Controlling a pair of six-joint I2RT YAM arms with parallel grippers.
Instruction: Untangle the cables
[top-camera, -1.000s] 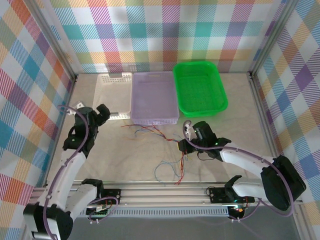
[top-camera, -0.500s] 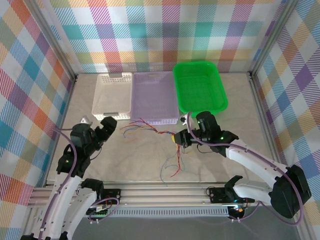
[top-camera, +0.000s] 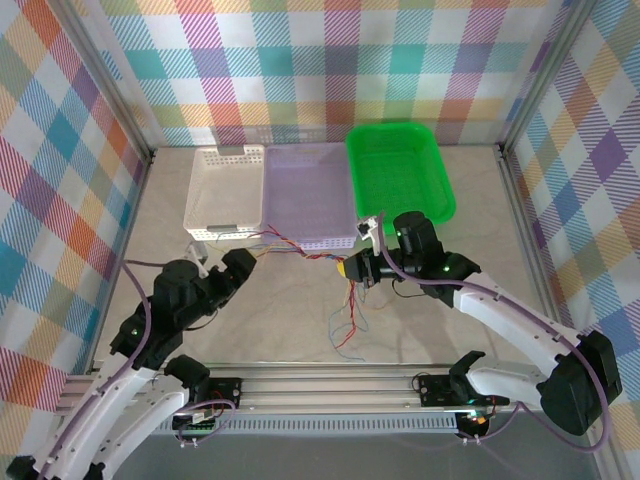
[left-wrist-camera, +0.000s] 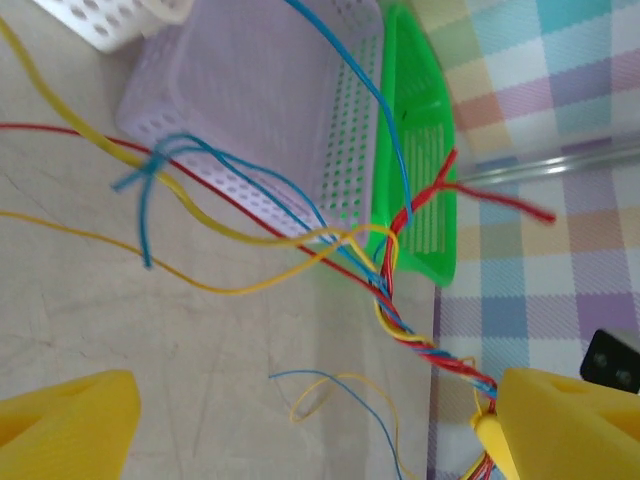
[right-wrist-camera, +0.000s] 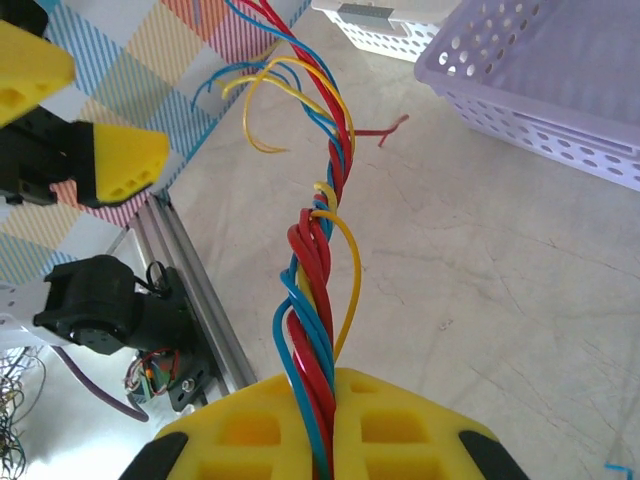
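The cables (top-camera: 300, 250) are thin red, yellow and blue wires twisted into one bundle (right-wrist-camera: 318, 250). My right gripper (top-camera: 352, 271) is shut on that bundle (left-wrist-camera: 420, 340) and holds it above the table in front of the lilac basket. The wires run straight out from between its yellow fingers (right-wrist-camera: 250, 430). Loose ends fan left toward the baskets, and others dangle down to the table (top-camera: 345, 335). My left gripper (top-camera: 243, 272) stands open, left of the bundle and facing it. Nothing sits between its yellow fingers (left-wrist-camera: 65, 425), and loose strands pass ahead of them. The right wrist view catches that open gripper (right-wrist-camera: 85, 110) at upper left.
Three baskets stand in a row at the back: white (top-camera: 225, 190), lilac (top-camera: 305, 195) and green (top-camera: 400, 180). An aluminium rail (top-camera: 330, 385) runs along the near table edge. Checked walls close in the left, back and right sides.
My left arm has swung right and nearer to the cables. My right gripper has carried the bundle up and back toward the lilac basket, dragging the loose ends with it.
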